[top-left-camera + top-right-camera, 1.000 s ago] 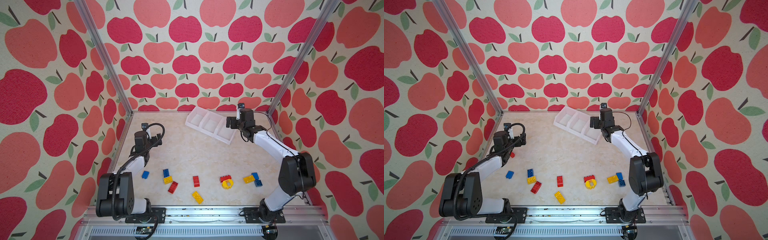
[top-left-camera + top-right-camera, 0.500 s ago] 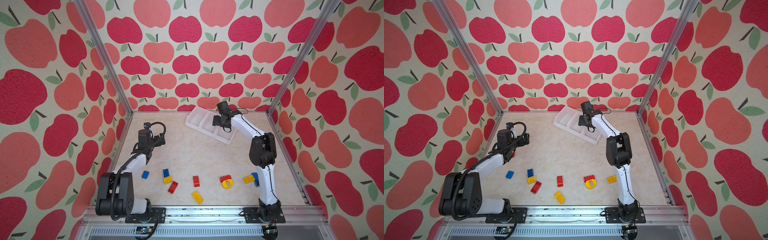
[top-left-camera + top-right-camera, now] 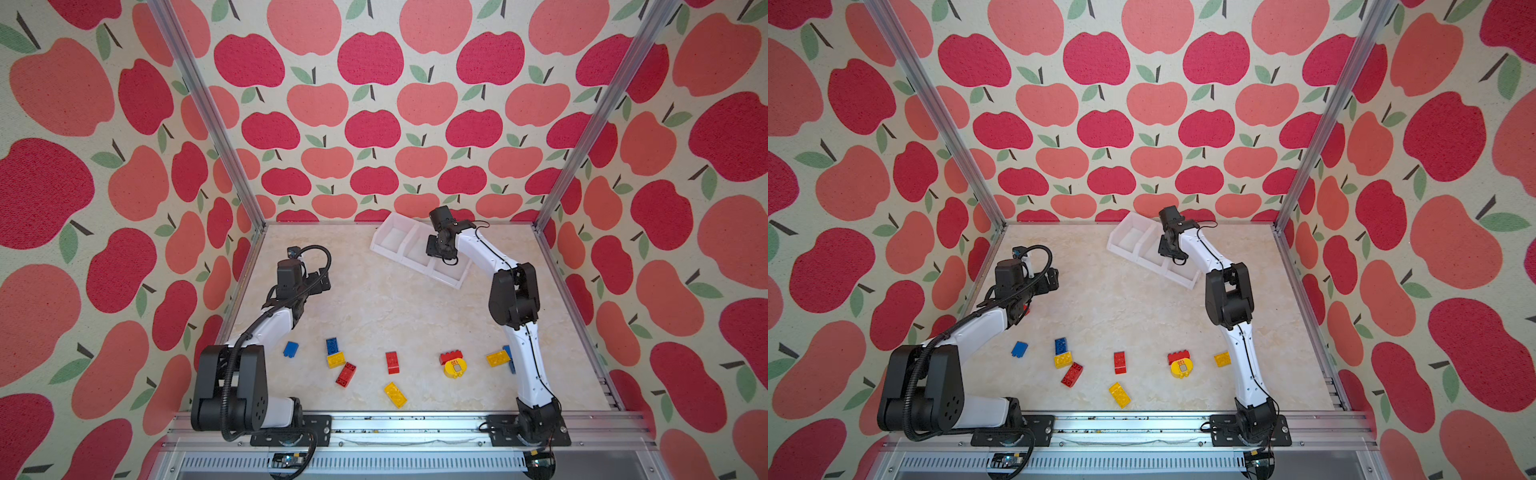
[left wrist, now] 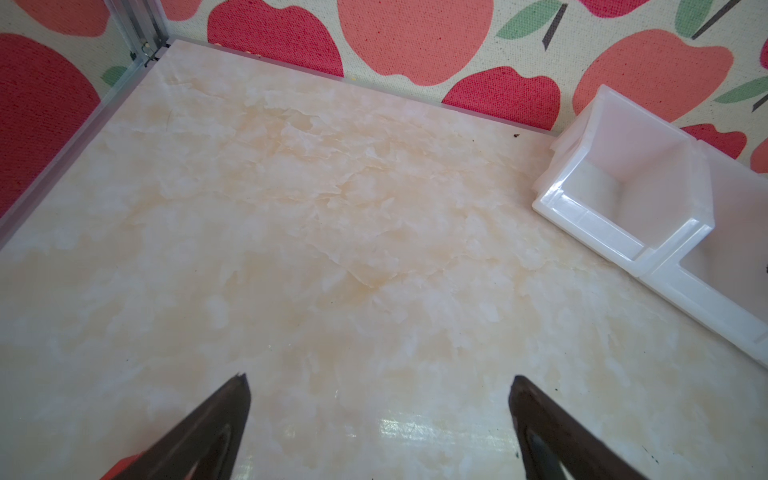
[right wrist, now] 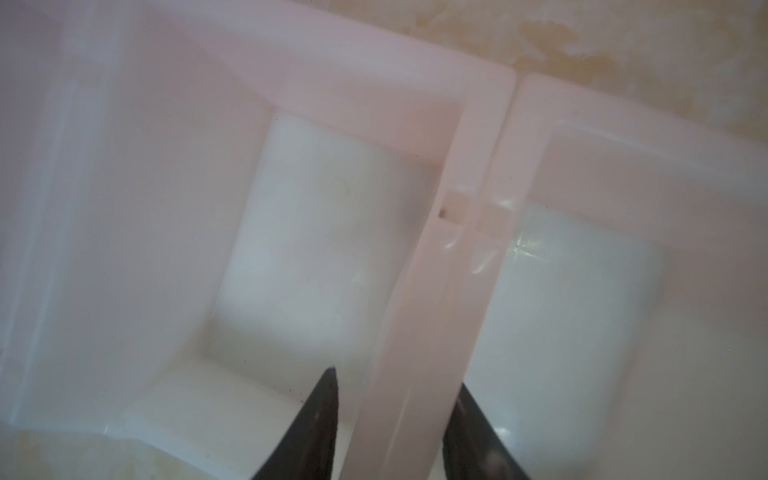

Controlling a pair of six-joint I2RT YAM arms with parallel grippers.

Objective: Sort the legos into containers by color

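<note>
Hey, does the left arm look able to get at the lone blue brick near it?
Probably yes. The blue brick lies alone on bare table beside the left forearm, and the left end effector is open and empty. The arm would have to fold back toward its base, though.

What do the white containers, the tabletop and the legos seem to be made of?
The containers look like white, slightly translucent moulded plastic, semi-gloss; light glows through the thin walls. The tabletop is probably marble-print laminate or vinyl rather than stone: cream veining under a glossy glare patch. The legos look like hard, smooth coloured plastic with moulded studs.
</note>
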